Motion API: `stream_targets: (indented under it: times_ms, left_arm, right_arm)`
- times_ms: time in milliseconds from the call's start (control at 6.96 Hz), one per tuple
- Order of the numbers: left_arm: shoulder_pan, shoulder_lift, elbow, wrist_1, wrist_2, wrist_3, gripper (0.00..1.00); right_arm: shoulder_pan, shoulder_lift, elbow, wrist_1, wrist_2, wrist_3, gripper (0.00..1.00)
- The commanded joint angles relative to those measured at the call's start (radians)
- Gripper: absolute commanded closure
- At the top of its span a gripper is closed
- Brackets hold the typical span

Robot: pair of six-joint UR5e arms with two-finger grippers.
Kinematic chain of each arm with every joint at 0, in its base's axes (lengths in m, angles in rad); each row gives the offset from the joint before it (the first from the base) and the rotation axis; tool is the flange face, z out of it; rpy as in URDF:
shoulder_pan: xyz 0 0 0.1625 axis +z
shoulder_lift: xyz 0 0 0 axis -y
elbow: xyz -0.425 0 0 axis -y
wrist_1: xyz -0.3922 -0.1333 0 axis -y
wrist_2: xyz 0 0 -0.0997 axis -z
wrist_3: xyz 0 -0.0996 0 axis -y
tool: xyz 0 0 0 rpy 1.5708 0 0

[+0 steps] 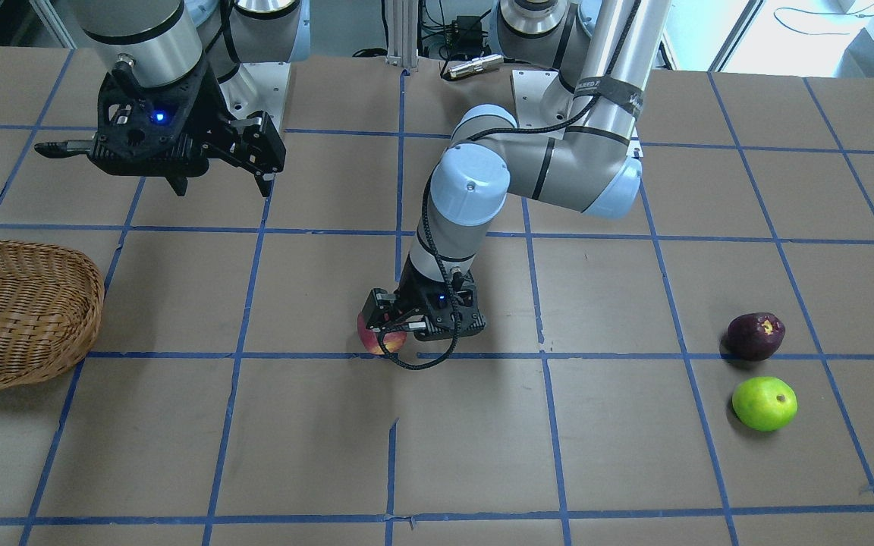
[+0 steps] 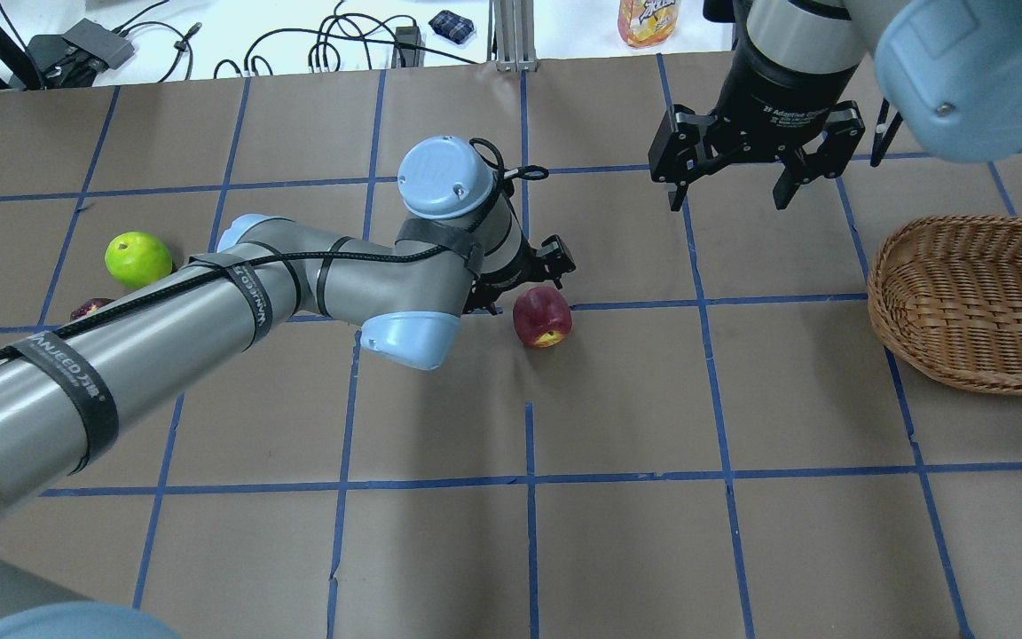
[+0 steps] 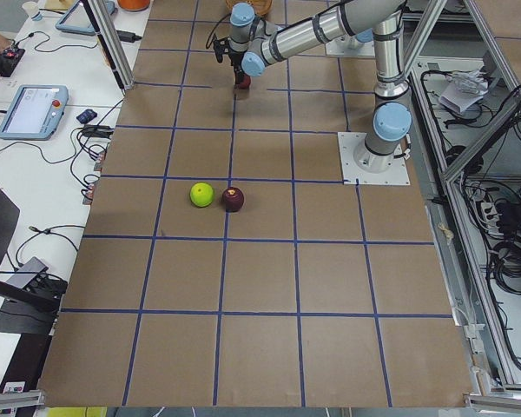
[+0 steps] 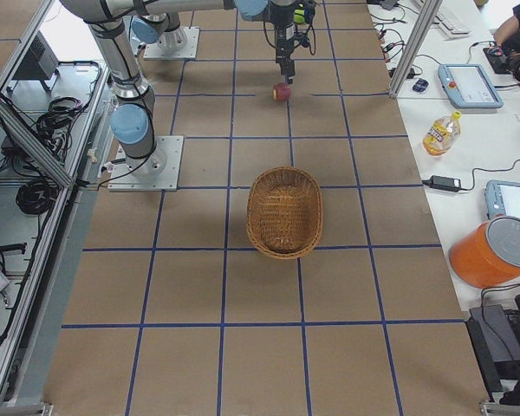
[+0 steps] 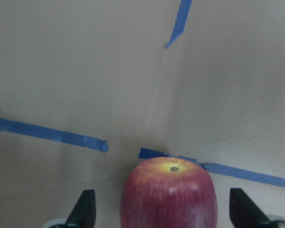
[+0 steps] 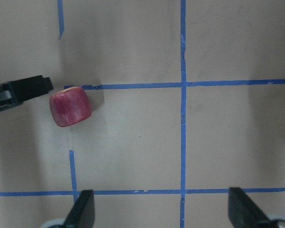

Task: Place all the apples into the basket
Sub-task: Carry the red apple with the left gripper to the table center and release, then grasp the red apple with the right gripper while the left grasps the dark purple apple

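Observation:
The red apple (image 1: 380, 340) lies on the table near its middle, also in the overhead view (image 2: 542, 317). My left gripper (image 5: 164, 216) is low over it and open; the apple (image 5: 168, 192) sits just below the two fingers. The purple apple (image 1: 756, 335) and the green apple (image 1: 765, 403) lie side by side far out on my left. The wicker basket (image 2: 919, 346) stands empty at my far right. My right gripper (image 2: 728, 191) hangs open and empty above the table between the red apple and the basket.
The table is brown paper with a blue tape grid. The left arm's elbow (image 2: 409, 342) stretches low across the table's middle. A drink bottle (image 2: 647, 19) and cables lie beyond the far edge.

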Motion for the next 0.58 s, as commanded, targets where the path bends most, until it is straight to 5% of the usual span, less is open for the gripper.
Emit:
stream_targets:
  times_ms: [0, 144, 431]
  left_arm:
    - [0.183, 0.11, -0.004, -0.236, 0.049, 0.335, 0.0]
    - [0.276, 0.158, -0.001, -0.335, 0.144, 0.489, 0.0]
    - [0.565, 0.194, -0.004, -0.413, 0.168, 0.719, 0.0]
  right_arm:
    - [0.017, 0.052, 0.001, -0.026, 0.002, 0.043, 0.0]
    - [0.058, 0.124, 0.002, -0.086, 0.004, 0.053, 0.04]
    - [0.193, 0.296, 0.002, -0.281, -0.008, 0.089, 0.0]
